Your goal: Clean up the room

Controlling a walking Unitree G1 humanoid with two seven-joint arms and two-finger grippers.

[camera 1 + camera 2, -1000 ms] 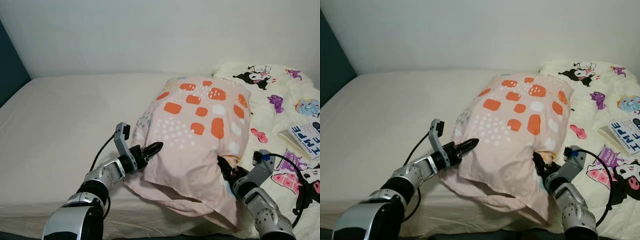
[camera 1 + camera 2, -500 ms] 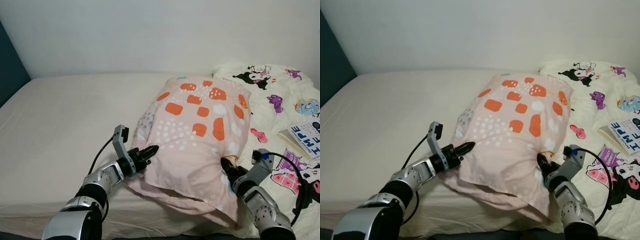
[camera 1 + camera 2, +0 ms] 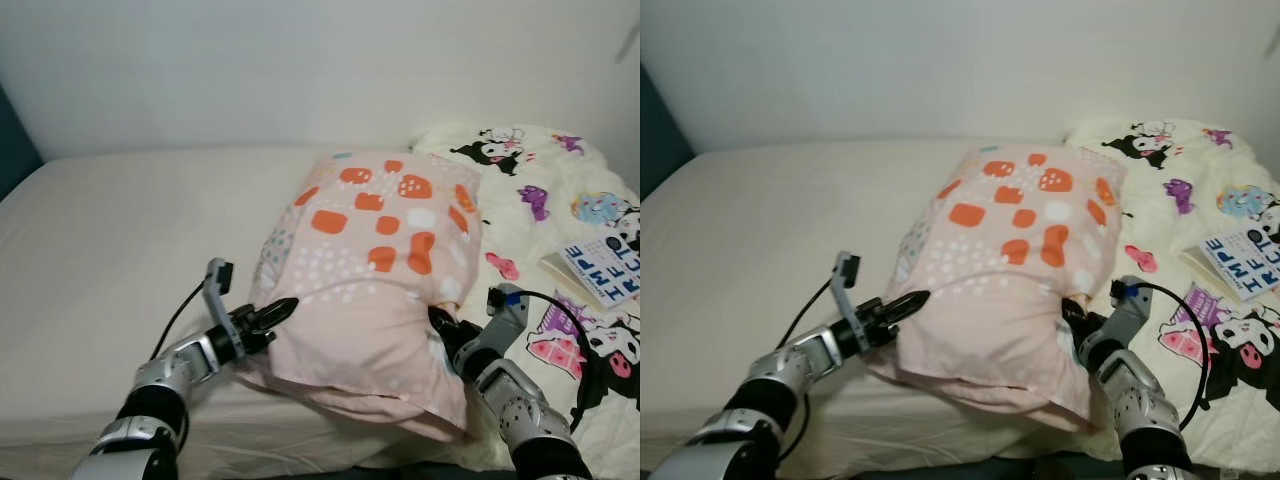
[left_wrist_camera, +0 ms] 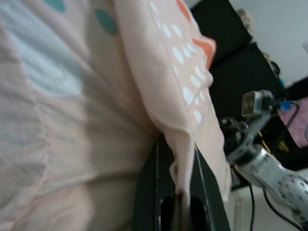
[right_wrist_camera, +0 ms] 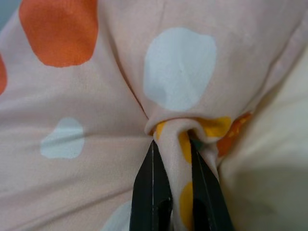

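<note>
Pink fabric pinched at both edges: the pillow point(image 3: 375, 265) lies on the bed between left gripper point(image 3: 272, 315) and right gripper point(image 5: 174, 166).
Both clamp cloth; moving them evenly should prevent twisting.

pillow point(image 3: 1015, 260) (pink, orange-spotted), gripped both sides, bed point(image 3: 760, 230)

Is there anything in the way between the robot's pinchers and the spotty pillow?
No. The left gripper is pinched on the near left edge of the pillow, and the right gripper is pinched on a fold at its right side. Nothing sits between them and the fabric.
</note>
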